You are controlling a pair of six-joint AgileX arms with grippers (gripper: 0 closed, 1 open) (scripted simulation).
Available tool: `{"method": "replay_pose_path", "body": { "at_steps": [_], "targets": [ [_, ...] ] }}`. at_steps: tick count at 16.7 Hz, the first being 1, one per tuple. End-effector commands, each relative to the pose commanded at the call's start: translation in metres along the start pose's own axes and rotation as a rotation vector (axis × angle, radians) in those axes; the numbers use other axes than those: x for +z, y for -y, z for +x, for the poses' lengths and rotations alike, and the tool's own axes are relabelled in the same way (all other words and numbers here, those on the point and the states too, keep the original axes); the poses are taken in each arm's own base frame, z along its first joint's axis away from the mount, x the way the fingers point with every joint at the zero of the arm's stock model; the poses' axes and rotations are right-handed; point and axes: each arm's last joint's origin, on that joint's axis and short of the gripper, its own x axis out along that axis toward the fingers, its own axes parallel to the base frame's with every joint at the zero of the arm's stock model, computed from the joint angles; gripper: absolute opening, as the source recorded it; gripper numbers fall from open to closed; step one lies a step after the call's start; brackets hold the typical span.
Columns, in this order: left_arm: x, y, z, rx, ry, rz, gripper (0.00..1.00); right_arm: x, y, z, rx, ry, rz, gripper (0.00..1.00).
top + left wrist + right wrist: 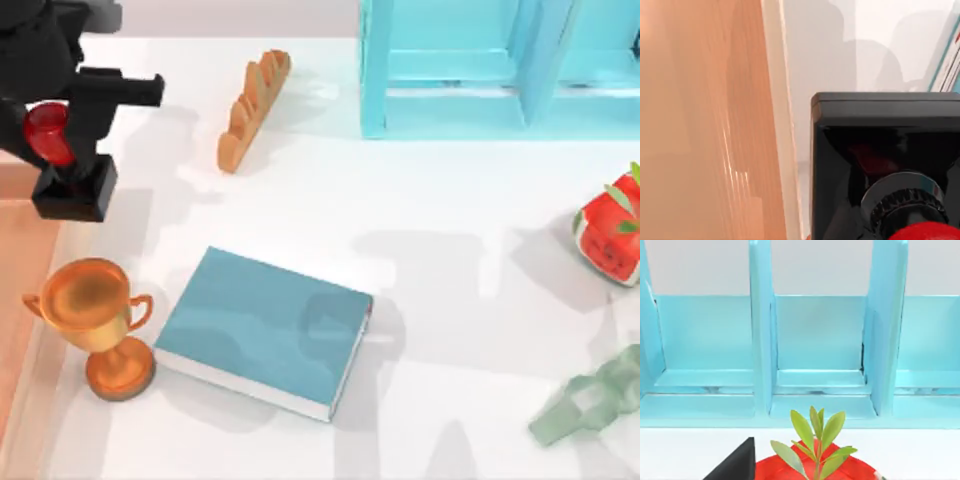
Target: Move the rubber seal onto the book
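Near edge of the desk [440, 200], top view: bronze trophy [95, 320] at left, upright. Just beside it to the right lies the book [262, 330], closed, teal cover up, white page edges along its near side, turned a bit askew. Far right near corner: pale green looped strip [590, 405], well apart from the book.

Mid desk, right edge: red cube-shaped plant pot [610, 235] w/ green leaves; same pot and leaves sit low in the right wrist view [815, 465]. A black wedge beside the pot there is presumably part of the right end effector; can't tell if its fingers are apart or together.

Left side, beyond the trophy: left end effector [70, 135] clamped on the rubber seal [65, 165], fingers either side of the red ball knob, black square base hanging toward the desk's left side. Seal is lifted, tilted, well apart from the book. Left wrist view: seal base [885, 145] close up, wooden tray at left, sliver of the book at the frame edge.

Far side: tan toothed rack [252, 108] lying slantwise at left-centre; light-blue shelf frame [480, 70] at far right, its open compartments facing the right wrist cam [765, 340].
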Motion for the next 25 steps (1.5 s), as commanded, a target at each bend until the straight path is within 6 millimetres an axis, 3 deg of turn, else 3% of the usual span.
{"method": "replay_pose_path", "body": {
  "at_steps": [4, 7, 9, 13, 24, 25],
  "targets": [
    [0.007, 0.072, 0.022, -0.003, 0.057, 0.072, 0.0, 0.0, 0.0, 0.0, 0.0, 0.0, 0.0, 1.0],
    [-0.004, 0.12, 0.047, -0.018, 0.045, 0.037, 0.0, 0.0, 0.0, 0.0, 0.0, 0.0, 0.0, 1.0],
    [-0.017, 0.138, 0.063, -0.022, 0.015, -0.011, 0.0, 0.0, 0.0, 0.0, 0.0, 0.0, 0.0, 1.0],
    [-0.034, 0.146, 0.08, -0.017, -0.037, -0.079, 0.0, 0.0, 0.0, 0.0, 0.0, 0.0, 0.0, 1.0],
    [-0.034, 0.146, 0.075, -0.017, -0.038, -0.08, 0.0, 0.0, 0.0, 0.0, 0.0, 0.0, 0.0, 1.0],
    [-0.034, 0.146, 0.075, -0.017, -0.038, -0.08, 0.08, 0.0, 0.0, 0.0, 0.0, 0.0, 0.0, 1.0]
  ]
}}
